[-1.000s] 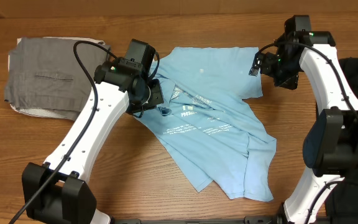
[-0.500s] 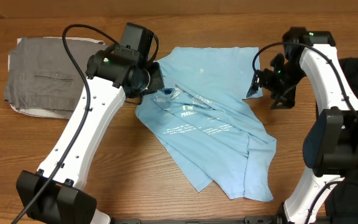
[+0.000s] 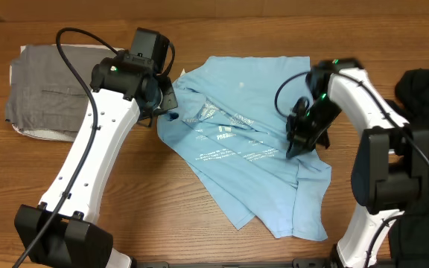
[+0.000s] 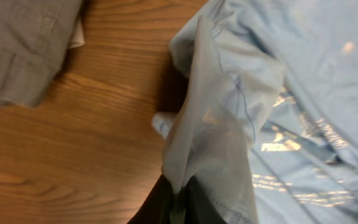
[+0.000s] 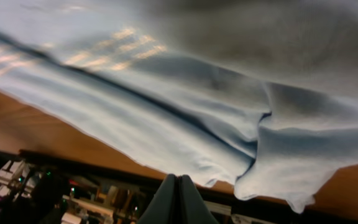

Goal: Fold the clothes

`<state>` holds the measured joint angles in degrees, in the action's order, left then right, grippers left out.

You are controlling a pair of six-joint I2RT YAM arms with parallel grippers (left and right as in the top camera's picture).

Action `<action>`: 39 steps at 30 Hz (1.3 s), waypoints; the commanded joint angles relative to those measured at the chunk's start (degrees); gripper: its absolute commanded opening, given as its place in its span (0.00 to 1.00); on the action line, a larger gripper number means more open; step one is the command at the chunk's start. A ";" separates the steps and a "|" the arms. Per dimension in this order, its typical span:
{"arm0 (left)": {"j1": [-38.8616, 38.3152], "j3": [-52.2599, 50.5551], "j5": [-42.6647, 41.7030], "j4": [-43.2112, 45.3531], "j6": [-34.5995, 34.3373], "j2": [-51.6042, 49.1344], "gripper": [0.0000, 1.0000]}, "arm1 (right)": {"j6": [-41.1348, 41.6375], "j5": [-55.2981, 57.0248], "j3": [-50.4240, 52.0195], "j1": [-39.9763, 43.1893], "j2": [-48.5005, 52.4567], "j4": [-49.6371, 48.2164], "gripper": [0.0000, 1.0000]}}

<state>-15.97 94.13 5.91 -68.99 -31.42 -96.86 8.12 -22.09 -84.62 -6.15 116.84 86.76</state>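
The clothes are one light blue T-shirt, crumpled on the wooden table with small white text facing up. My left gripper is at the shirt's upper left edge. In the left wrist view that left gripper is shut on a raised fold of the shirt, which hangs up off the wood. My right gripper is low over the right middle of the shirt. In the right wrist view the right gripper has its fingers pressed together, with the shirt just beyond the tips and no cloth showing between them.
A folded grey garment lies at the table's back left, and its corner shows in the left wrist view. A black mass sits at the right edge. Bare wood lies in front of the shirt.
The left gripper has moved back and left, pulling the shirt's edge with it. The right gripper has swung from the shirt's back right corner down over its middle and has shut.
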 commanded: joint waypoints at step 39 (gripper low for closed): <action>-3.85 -28.74 -5.70 14.91 2.62 0.61 0.42 | 16.76 21.97 18.29 14.80 -1.42 -41.46 0.13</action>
<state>-19.57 64.20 0.99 -54.61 -29.98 -96.79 25.21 -4.58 -68.40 8.40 110.43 46.11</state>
